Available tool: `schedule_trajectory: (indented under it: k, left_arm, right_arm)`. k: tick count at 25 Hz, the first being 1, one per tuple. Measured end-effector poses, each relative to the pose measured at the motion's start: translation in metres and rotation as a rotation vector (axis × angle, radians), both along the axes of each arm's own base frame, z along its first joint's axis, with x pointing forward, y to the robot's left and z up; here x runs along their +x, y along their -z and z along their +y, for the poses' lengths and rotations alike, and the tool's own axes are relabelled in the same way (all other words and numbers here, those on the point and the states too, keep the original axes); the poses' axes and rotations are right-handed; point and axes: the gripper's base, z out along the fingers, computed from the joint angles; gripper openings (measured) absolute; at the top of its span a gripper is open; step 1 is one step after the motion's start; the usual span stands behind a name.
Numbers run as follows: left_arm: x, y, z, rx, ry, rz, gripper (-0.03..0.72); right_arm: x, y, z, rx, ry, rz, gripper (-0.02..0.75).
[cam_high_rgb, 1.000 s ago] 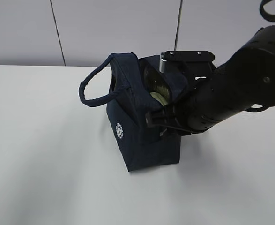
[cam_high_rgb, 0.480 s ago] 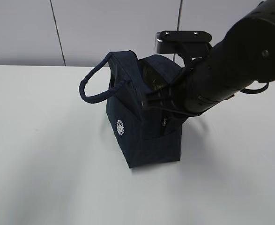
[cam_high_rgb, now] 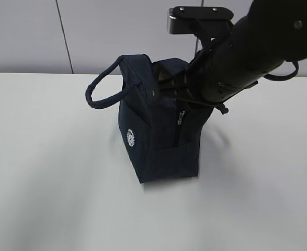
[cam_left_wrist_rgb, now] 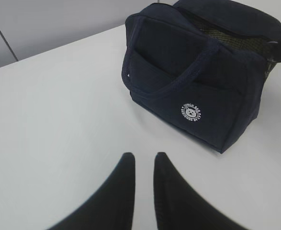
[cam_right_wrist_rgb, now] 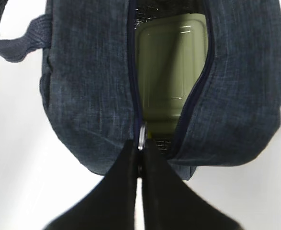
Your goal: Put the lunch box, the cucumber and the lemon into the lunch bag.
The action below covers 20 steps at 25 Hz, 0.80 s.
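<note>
Here, nearest the right wrist camera, the right gripper [cam_right_wrist_rgb: 139,158] has its two dark fingers pressed together on the metal ring pull [cam_right_wrist_rgb: 141,137] of the zip, so it is closed on that ring and on nothing else. Just beyond the fingertips the zip track [cam_right_wrist_rgb: 132,72] runs straight away from the gripper, along the long axis of the lunch bag [cam_right_wrist_rgb: 87,86], and the two sides of the opening spread apart from the ring onward. Through that gap shows the sage-green lid of the lunch box [cam_right_wrist_rgb: 171,76], lying lengthwise inside the bag, its long side in line with the zip. A sliver of yellow-green shows at the near end of the box; I cannot tell whether it is the lemon, and the cucumber is not visible in any view.

The relation that matters is this: the open stretch of zip runs away from the fingertips of the right gripper, across its own pointing direction rather than along it.

In the left wrist view, the left gripper [cam_left_wrist_rgb: 144,165] hovers over the bare white table [cam_left_wrist_rgb: 59,105], fingers slightly parted and empty, well apart from the bag, whose white round logo [cam_left_wrist_rgb: 190,112] faces it. The right arm is plainly the nearer one.

In the exterior view the bag [cam_high_rgb: 158,141] stands upright with one loop handle [cam_high_rgb: 103,89] drooping leftward.
</note>
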Motion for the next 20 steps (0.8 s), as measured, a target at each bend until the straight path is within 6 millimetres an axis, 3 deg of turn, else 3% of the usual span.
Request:
schedule_trajectory:
  k: [11,20]
  left_arm:
    - [0.014,0.018,-0.008,0.020,0.005,0.117,0.083]
    - [0.038,0.036,-0.028,-0.110,-0.014,0.197,0.090]
  right_arm:
    - [0.004,-0.018,0.002,-0.004,-0.025,-0.037,0.000]
    - [0.003,-0.019,0.004,-0.004,-0.059,-0.028,0.000]
